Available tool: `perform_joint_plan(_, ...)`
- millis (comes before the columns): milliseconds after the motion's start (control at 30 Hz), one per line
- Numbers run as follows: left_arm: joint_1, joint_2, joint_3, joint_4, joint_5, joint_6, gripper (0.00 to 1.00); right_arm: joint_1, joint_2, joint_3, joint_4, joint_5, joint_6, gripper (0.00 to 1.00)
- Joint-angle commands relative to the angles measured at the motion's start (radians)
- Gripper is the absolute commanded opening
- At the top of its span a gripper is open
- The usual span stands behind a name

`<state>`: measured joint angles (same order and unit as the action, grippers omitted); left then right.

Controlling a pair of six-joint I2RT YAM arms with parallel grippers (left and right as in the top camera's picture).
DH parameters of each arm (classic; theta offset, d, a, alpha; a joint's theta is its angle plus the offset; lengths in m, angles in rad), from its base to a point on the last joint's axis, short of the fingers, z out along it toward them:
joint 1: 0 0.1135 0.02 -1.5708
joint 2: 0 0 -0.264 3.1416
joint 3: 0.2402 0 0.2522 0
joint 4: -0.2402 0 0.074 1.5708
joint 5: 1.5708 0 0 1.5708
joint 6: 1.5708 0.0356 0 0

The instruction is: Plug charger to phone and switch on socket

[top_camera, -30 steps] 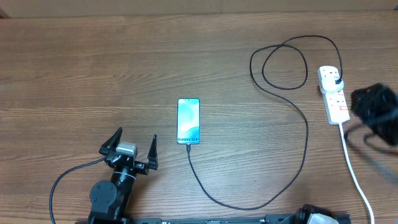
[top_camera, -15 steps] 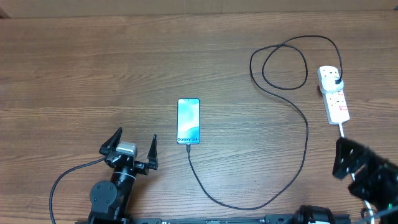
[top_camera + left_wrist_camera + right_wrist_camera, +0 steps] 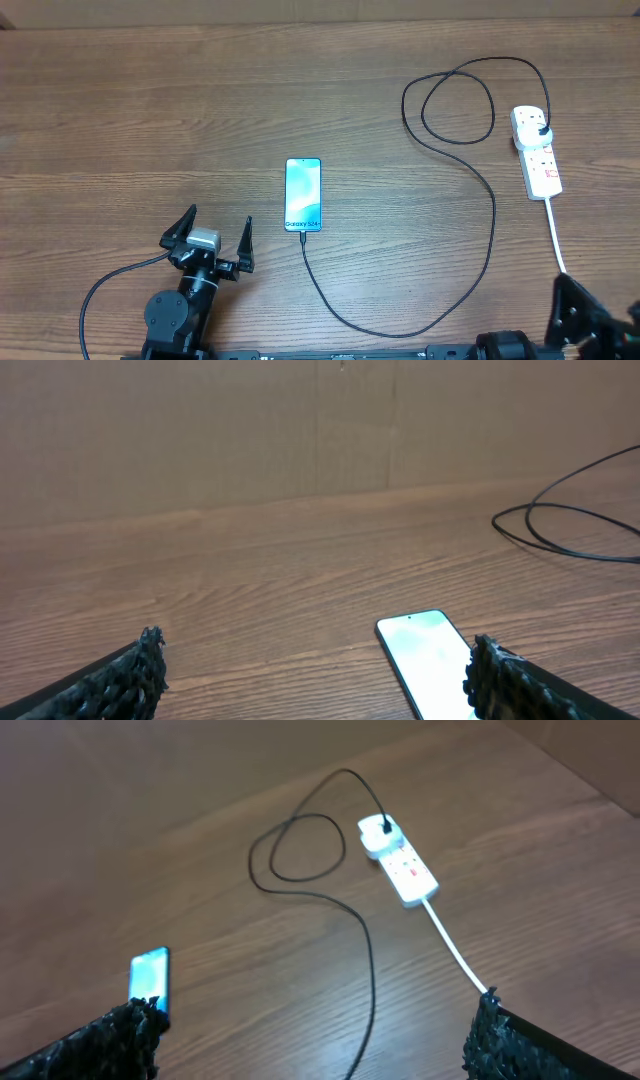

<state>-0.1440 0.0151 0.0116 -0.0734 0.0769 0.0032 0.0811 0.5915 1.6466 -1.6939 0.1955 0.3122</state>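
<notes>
The phone lies face up mid-table with its teal screen lit. The black charger cable meets the phone's near end, sweeps right, loops, and ends in a white charger plug seated in the white socket strip. My left gripper stands open just left of the phone, nothing between its fingers. My right gripper is open at the table's near right edge, well back from the socket. From the right wrist the cable and phone lie ahead.
The strip's thick white cord runs toward the near right edge, close to my right gripper. Small red switches show on the strip. A brown board wall stands behind the wooden table.
My right arm has pulled back from beside the socket to the near right corner, and its jaws have opened wide. The left arm, phone and cable have not moved.
</notes>
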Motion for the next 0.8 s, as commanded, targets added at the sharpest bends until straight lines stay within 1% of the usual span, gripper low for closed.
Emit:
perform_joint_plan(0, 0.000, -0.010, -0.007, 0.002, -0.006, 0.019, 1.00, 0.007, -0.006, -0.090, 0.001, 0.036, 0.005, 1.00)
perform_joint_plan(33, 0.000, -0.010, -0.007, 0.002, -0.006, 0.019, 0.99, 0.007, -0.006, -0.139, 0.012, 0.037, 0.031, 1.00)
perform_joint_plan(200, 0.000, -0.010, -0.007, 0.002, -0.006, 0.019, 1.00, 0.007, -0.007, -0.224, 0.035, 0.058, 0.031, 1.00)
perform_joint_plan(300, 0.000, -0.010, -0.007, 0.002, -0.007, 0.019, 1.00, 0.007, -0.007, -0.232, 0.047, 0.059, 0.031, 1.00)
perform_joint_plan(433, 0.000, -0.010, -0.007, 0.002, -0.006, 0.019, 0.99, 0.007, -0.007, -0.232, 0.119, 0.045, 0.032, 1.00)
perform_joint_plan(567, 0.000, -0.010, -0.007, 0.002, -0.006, 0.019, 1.00, 0.007, -0.007, -0.232, 0.241, -0.040, 0.032, 1.00)
perform_joint_plan(667, 0.000, -0.010, -0.007, 0.002, -0.006, 0.019, 1.00, 0.007, -0.007, -0.232, 0.298, -0.109, 0.032, 1.00)
perform_joint_plan(767, 0.000, -0.010, -0.007, 0.002, -0.006, 0.019, 0.99, 0.007, -0.007, -0.232, 0.340, -0.122, 0.031, 1.00)
